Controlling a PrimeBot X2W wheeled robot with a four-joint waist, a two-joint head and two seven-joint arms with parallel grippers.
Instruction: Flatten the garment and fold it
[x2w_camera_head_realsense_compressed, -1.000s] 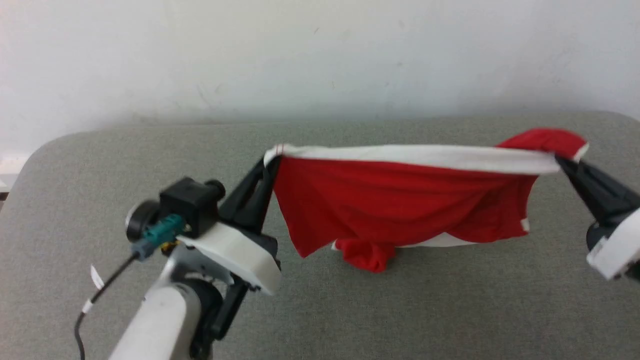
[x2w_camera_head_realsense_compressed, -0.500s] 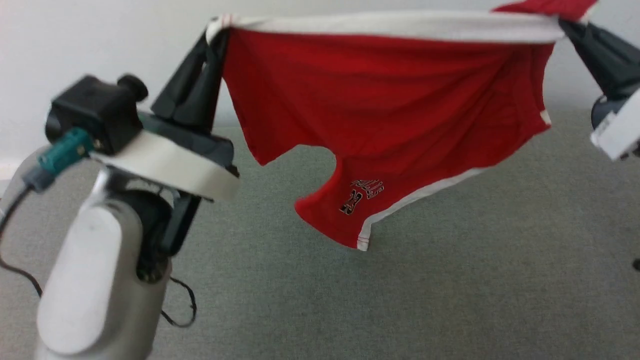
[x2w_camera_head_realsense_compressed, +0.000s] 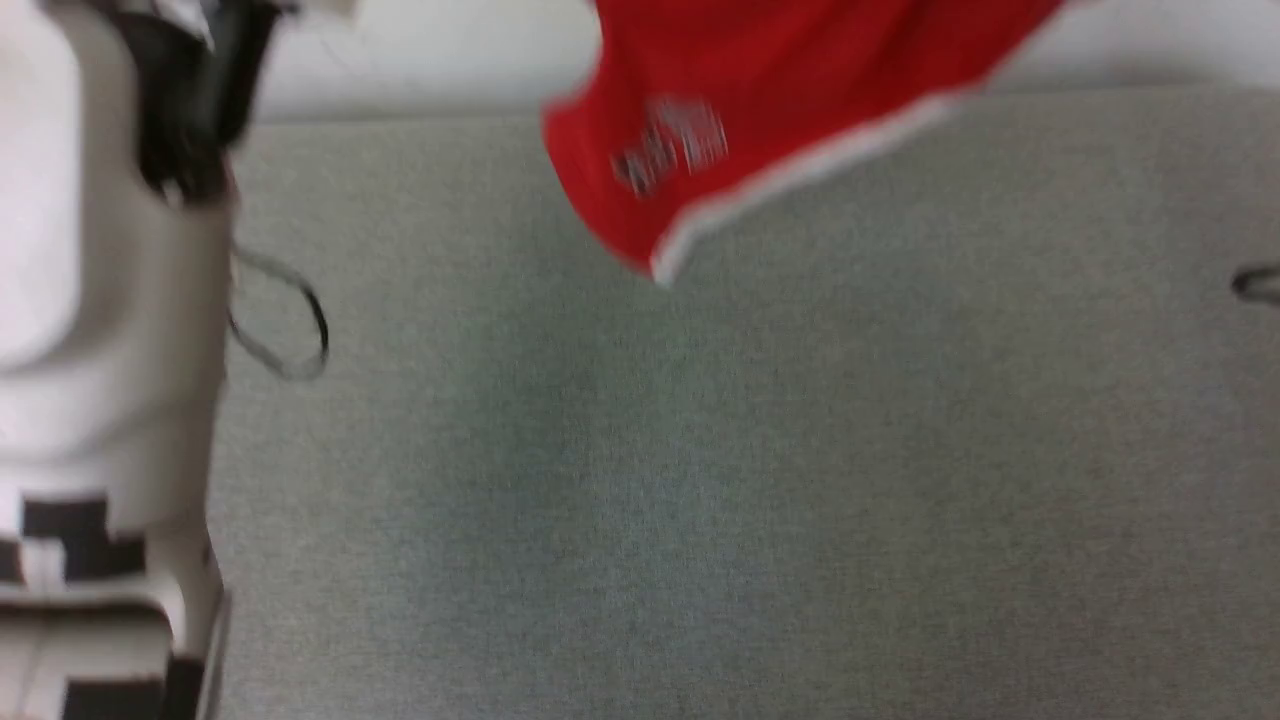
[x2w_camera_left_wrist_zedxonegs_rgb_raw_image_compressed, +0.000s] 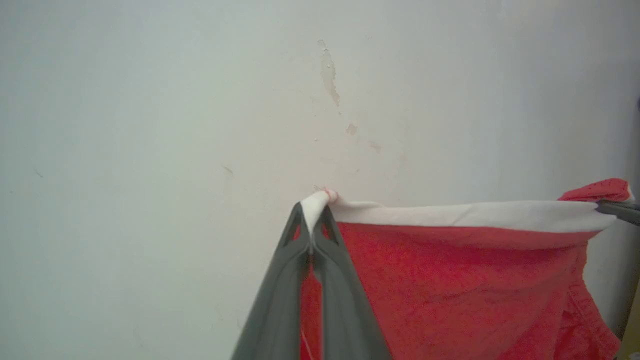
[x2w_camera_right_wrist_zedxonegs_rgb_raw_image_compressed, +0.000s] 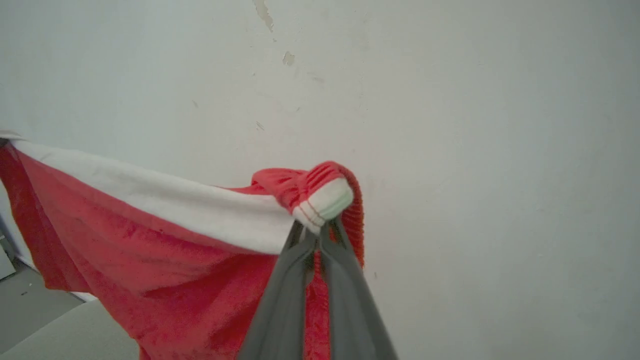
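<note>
Above the grey desk, before the white wall, the red shorts hang in the air. They are stretched out by their white side stripe, and one leg hem shows at 12 o'clock in the head view. The left end effector is clamped on one leg hem corner. The right end effector is pinched tight on the stripe's other end, which is bunched. I'd call this the spreading step, with the cloth clear of the desk. Next, I judge, both arms should lower together with the stripe taut, laying the legs flat before any fold.
</note>
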